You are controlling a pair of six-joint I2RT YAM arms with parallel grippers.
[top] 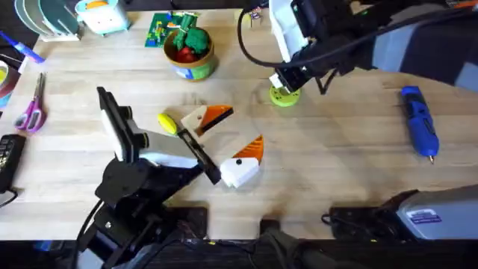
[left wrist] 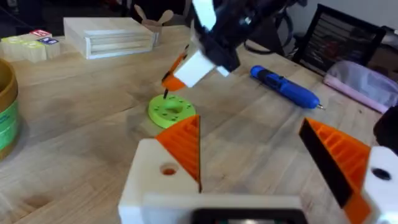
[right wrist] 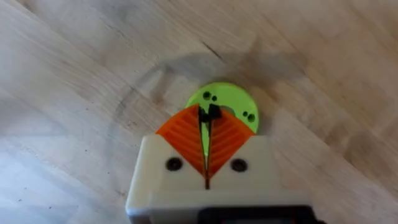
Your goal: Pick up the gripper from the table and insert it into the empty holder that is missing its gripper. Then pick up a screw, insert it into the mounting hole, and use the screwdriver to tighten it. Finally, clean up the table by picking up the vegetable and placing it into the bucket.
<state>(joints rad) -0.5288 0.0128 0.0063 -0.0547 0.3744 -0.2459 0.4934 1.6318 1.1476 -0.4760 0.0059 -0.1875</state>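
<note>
My left gripper [top: 228,140] rests open on the table. One of its fingers is the cream-beige holder [top: 199,119] [left wrist: 155,180], with the orange gripper [top: 219,113] [left wrist: 185,142] seated in it and the mounting hole [left wrist: 168,169] bare. My right gripper [top: 286,84] [right wrist: 208,115] hovers over the lime-green disc [top: 284,96] [right wrist: 225,99], shut on a small black screw [right wrist: 210,112] [left wrist: 166,94]. The blue screwdriver [top: 418,121] [left wrist: 286,88] lies at the right. The yellow vegetable [top: 168,123] lies beside the left arm. The bucket [top: 191,66] [left wrist: 6,115] stands at the back, holding red and green toy produce.
Pink-handled scissors [top: 31,109] lie at the left edge. A green brick plate [top: 166,27] sits behind the bucket. A wooden box [left wrist: 109,34] stands farther back in the left wrist view. A grey pouch [top: 429,213] lies at the front right.
</note>
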